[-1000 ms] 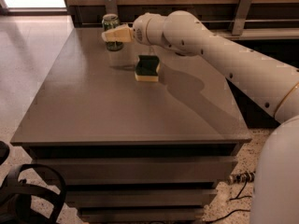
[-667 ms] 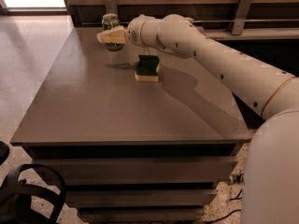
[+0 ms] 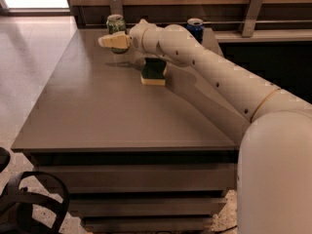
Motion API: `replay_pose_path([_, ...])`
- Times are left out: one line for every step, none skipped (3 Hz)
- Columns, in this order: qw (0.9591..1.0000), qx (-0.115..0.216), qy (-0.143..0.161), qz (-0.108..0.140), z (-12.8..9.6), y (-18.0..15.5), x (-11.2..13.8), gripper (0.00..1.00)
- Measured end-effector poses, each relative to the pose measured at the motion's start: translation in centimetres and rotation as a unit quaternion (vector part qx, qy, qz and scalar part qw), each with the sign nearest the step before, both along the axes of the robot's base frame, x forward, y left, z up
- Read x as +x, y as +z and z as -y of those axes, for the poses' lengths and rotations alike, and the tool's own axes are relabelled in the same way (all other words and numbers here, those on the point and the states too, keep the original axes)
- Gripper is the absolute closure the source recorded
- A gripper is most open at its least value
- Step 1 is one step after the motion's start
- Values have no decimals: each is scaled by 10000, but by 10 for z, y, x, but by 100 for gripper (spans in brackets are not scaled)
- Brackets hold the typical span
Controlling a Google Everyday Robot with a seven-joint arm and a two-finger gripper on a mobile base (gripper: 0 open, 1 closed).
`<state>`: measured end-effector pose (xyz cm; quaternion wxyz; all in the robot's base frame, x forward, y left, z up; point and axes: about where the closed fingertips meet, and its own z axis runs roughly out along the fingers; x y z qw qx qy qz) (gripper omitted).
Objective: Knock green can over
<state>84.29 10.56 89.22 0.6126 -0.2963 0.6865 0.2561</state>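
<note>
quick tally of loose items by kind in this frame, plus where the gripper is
Cans: 2 (green can, blue can)
Sponges: 1 (sponge)
Total: 3
Gripper: in front of the green can's lower half, left of the sponge.

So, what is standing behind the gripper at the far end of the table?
The green can stands upright behind the gripper. Its silver top and upper body show; the gripper covers its lower part.

The arm [image 3: 219, 77] reaches far forward and left, its pincer [image 3: 113, 41] pointing left.
</note>
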Motion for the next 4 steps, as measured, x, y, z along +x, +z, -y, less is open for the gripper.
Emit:
replay_pose_path([9999,86,14,49,-6,-5,9,0])
replay_pose_path([9998,159,34,95,-12,-8,18,0])
replay_pose_path([9996,257,119,89,-18,-11,26,0])
replay_pose_path([9995,261,129,88,-20,-11,25,18])
